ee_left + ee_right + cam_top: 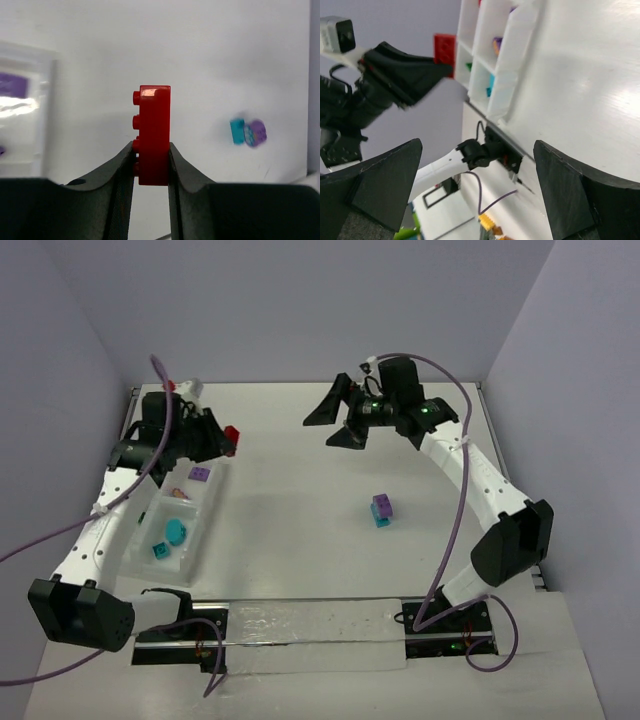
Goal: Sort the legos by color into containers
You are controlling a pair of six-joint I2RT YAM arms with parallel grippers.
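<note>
Held red brick (154,132) clamped upright in left fingers (125,165), just beside far end of tray (203,528). Held right fingers (385,185) wide apart, empty, above far bench (300,550). Had purple-cyan pair (382,510) waiting on bench. Seemingly mid-delivery of red; next called for centring over proper compartment, then releasing.

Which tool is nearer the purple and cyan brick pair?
Right. The right tool hangs open just beyond the pair; the left tool, gripping a red brick, is by the tray.

Wide bare tabletop (290,530) between tray (206,525) and purple-cyan brick pair (382,510), left arm (97,538) crossing above tray's left edge
</note>
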